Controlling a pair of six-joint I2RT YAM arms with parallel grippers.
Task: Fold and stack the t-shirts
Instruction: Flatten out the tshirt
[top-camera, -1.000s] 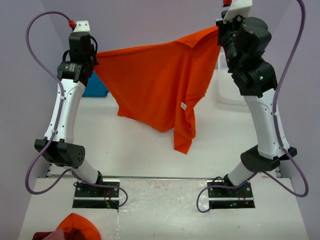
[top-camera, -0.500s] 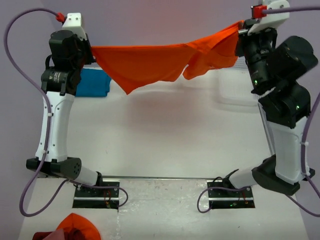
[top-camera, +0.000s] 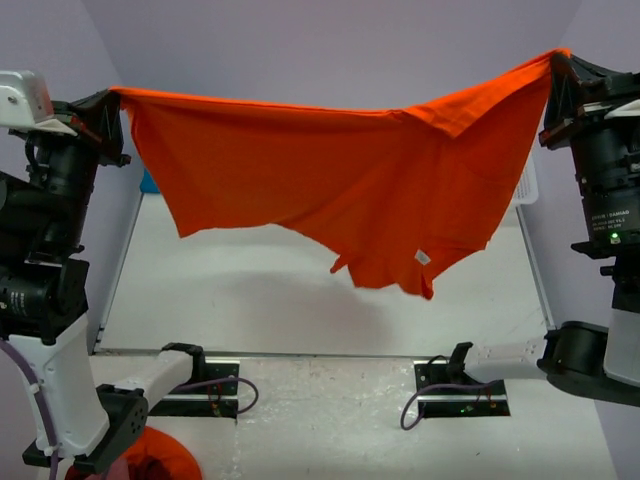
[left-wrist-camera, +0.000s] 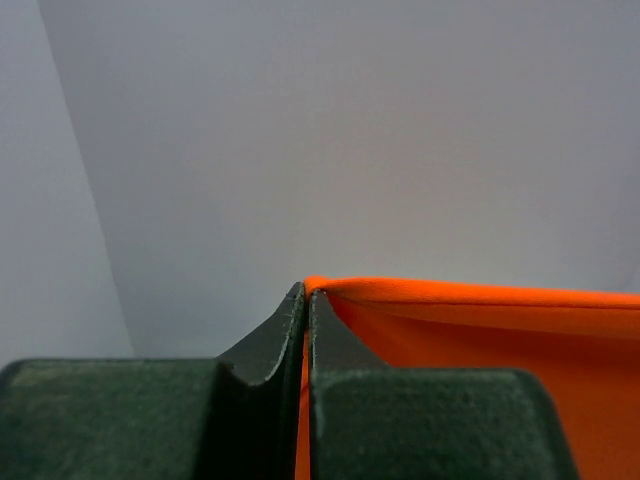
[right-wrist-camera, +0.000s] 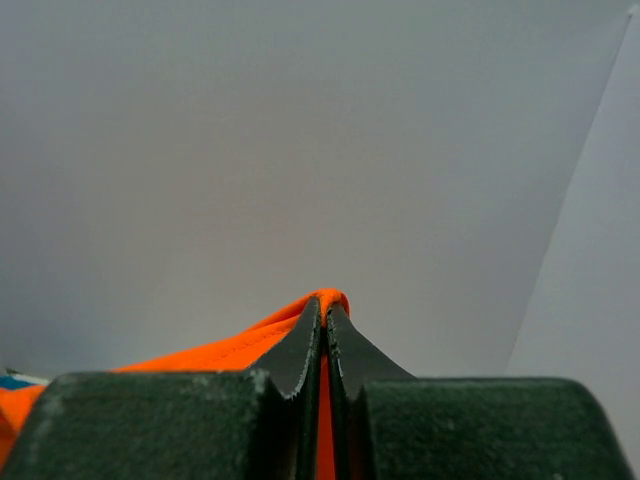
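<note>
The orange t-shirt (top-camera: 340, 175) hangs spread wide in the air above the table, its top edge stretched between both arms. Its small white neck label (top-camera: 422, 257) shows near the low hanging point. My left gripper (top-camera: 118, 96) is shut on the shirt's upper left corner, and orange cloth is pinched between its jaws in the left wrist view (left-wrist-camera: 307, 296). My right gripper (top-camera: 553, 62) is shut on the upper right corner, with cloth folded over its tips (right-wrist-camera: 325, 303). Only a sliver of the teal-blue t-shirt (top-camera: 148, 182) peeks out behind the left edge.
A white bin (top-camera: 527, 185) stands at the table's right side, partly behind the shirt. A bundle of orange and red cloth (top-camera: 150, 452) lies off the table at the bottom left. The arm base plates (top-camera: 200, 395) sit at the near edge.
Both arms have swung outward and risen. The orange shirt, bunched and sagging before, is now pulled wide and taut along its top edge. Both grips have held.
</note>
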